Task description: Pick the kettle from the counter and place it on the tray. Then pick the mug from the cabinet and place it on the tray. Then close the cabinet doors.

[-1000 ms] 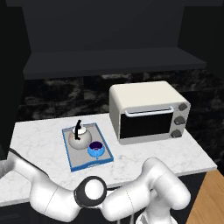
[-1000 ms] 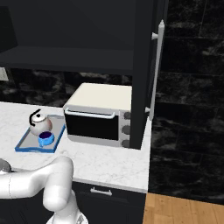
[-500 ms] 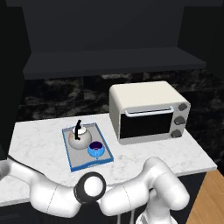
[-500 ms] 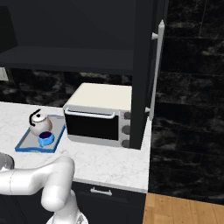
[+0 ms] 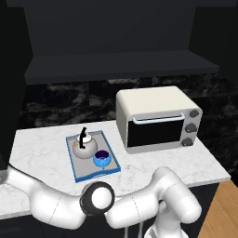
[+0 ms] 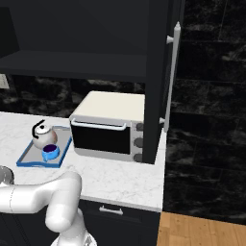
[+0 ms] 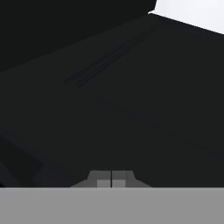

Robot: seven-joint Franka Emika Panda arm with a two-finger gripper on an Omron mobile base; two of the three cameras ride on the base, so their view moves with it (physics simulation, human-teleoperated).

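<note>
**Kettle and mug on the tray, pincer pressed close to a dark panel**

Left of the toaster oven [image 5: 158,118], the tray [image 5: 76,172] lies flat on the bench [image 5: 42,139], its blue rim well inside the bench's front edge. On it the kettle [image 5: 83,148] stands upright, black handle arched on top, and the mug [image 5: 102,159] sits just beside it on the side nearer the front edge. A strip of bare marble separates the tray from the toaster oven, with more open marble to the tray's left.

Above the toaster oven the cabinet [image 5: 116,65] stands open, its dark shelf hard to read in the gloom. From the right base view one of the cabinet doors [image 6: 161,72] swings out past the toaster oven's right side, its silver handle [image 6: 171,77] facing the room; the door hides the toaster oven's far corner. The other door is cut off at the left edge of the left base view and cannot be made out.

The pincer [image 7: 111,179] is clenched, fingertips together with nothing between them, facing a dark flat surface too dim to identify. The arm's elbow bulks low in front of the bench.
</note>
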